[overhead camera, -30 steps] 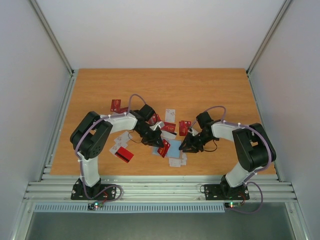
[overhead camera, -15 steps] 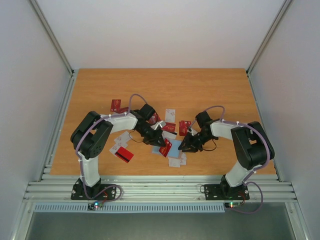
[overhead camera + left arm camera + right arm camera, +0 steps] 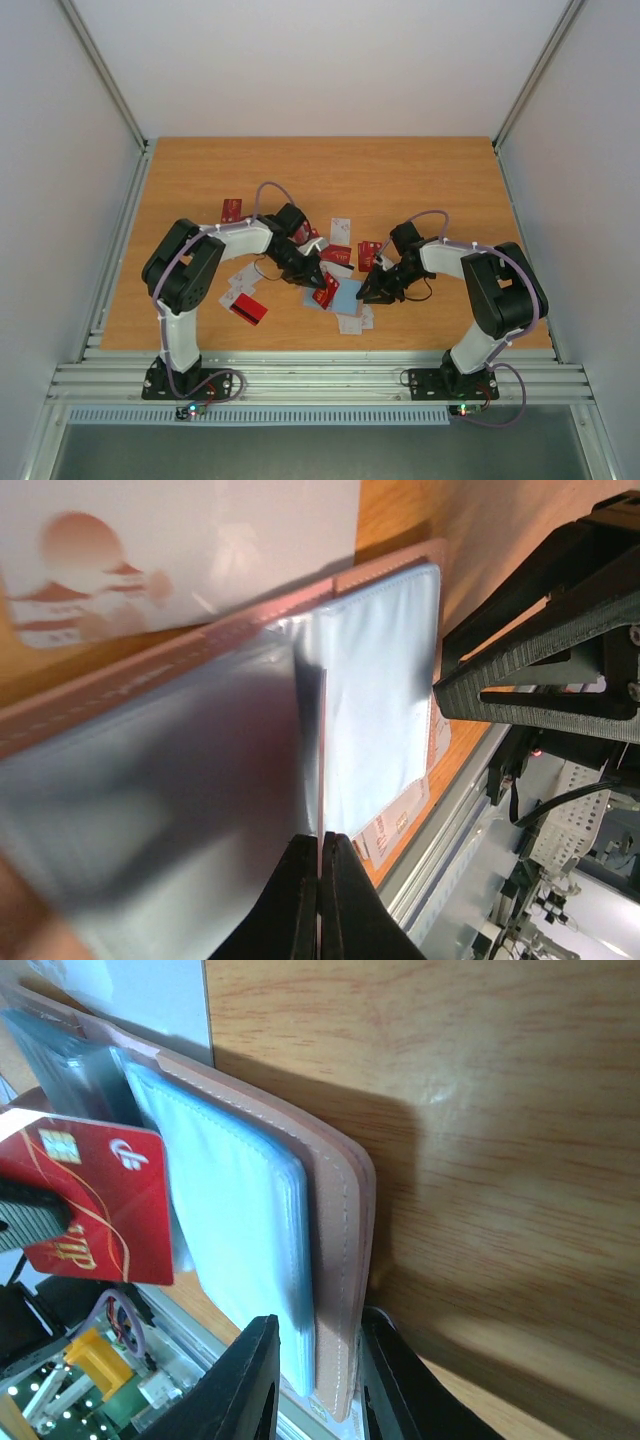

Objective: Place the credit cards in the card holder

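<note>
Left hand (image 3: 320,848) pinches card (image 3: 100,1210), red in right-wrist view; right hand (image 3: 315,1355) clamps card holder (image 3: 335,1210).

— How much of the card holder (image 3: 347,294) shows from above?
— A good-sized blue patch. The red card and right gripper (image 3: 367,294) cover part of it.
— And the red card (image 3: 95,1205) over it?
— Edge-on at the left wrist, so its face is unseen. The right wrist view crops its left side.
— Anything else?
— At the left wrist the holder's nearest pocket is a blur, and the white card (image 3: 180,550) behind the holder runs off the top edge.
</note>
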Robot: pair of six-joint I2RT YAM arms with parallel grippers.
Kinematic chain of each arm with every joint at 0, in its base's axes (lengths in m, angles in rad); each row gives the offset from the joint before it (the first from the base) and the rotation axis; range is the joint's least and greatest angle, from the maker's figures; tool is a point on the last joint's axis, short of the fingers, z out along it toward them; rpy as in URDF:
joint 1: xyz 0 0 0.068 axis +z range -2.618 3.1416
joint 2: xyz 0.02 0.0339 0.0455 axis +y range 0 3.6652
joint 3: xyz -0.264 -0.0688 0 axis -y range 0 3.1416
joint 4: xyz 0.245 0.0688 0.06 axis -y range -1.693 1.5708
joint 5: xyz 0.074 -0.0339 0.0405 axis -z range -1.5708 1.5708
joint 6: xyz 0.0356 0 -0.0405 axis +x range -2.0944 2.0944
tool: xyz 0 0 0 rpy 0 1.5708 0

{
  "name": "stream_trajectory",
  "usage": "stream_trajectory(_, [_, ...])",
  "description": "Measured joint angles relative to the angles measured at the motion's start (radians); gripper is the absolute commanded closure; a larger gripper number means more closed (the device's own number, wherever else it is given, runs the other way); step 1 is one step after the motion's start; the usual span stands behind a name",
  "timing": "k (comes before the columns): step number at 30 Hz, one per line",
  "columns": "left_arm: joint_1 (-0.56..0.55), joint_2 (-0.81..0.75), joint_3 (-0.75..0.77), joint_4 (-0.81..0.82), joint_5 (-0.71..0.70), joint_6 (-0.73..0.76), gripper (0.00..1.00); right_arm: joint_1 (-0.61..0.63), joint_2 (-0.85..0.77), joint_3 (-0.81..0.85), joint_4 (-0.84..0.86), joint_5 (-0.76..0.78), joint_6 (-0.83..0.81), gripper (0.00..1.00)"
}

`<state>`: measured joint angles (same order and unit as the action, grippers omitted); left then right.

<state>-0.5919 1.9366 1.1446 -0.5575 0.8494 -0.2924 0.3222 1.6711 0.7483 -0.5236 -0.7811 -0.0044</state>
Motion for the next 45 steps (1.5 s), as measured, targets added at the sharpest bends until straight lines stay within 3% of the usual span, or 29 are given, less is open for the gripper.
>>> stream_trajectory(26, [0.040,0.076,0.101,-0.117,0.003,0.194,1.00,0.001,0.001,0.003,-0.004,0.006,-0.015,0.76])
stream_trajectory(45, [0.024,0.100,0.133,-0.145,-0.004,0.200,1.00,0.001,0.012,0.014,-0.011,0.005,-0.015,0.76])
